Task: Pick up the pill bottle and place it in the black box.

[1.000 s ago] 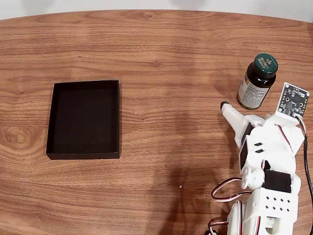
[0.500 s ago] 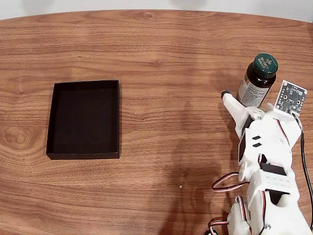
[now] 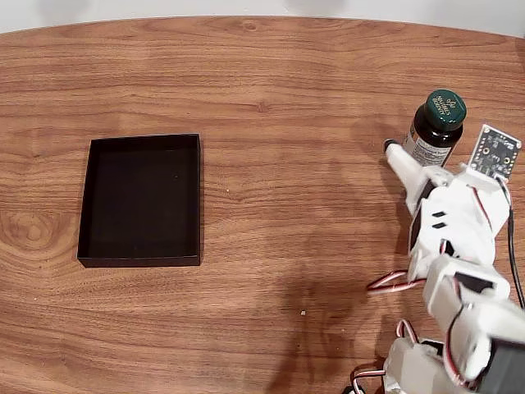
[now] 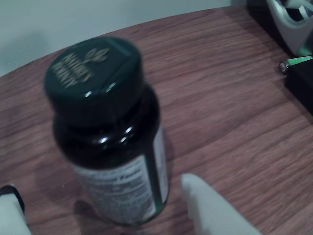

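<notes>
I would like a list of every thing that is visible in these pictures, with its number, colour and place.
pill bottle: one, dark amber-brown with a dark green cap and a white-green label, upright near the right edge of the table in the fixed view; close up in the wrist view.
black box: one, matte black, shallow, on the left part of the table in the fixed view, nothing visible inside it.
table: one, brown wood grain, under everything.
dark objects: black, at the upper right corner of the wrist view; too cut off to identify.
gripper: one, white with a dark fingertip, open, its fingers on either side of the pill bottle in the wrist view.
arm: one, white, with red and white wires, at the lower right of the fixed view.
</notes>
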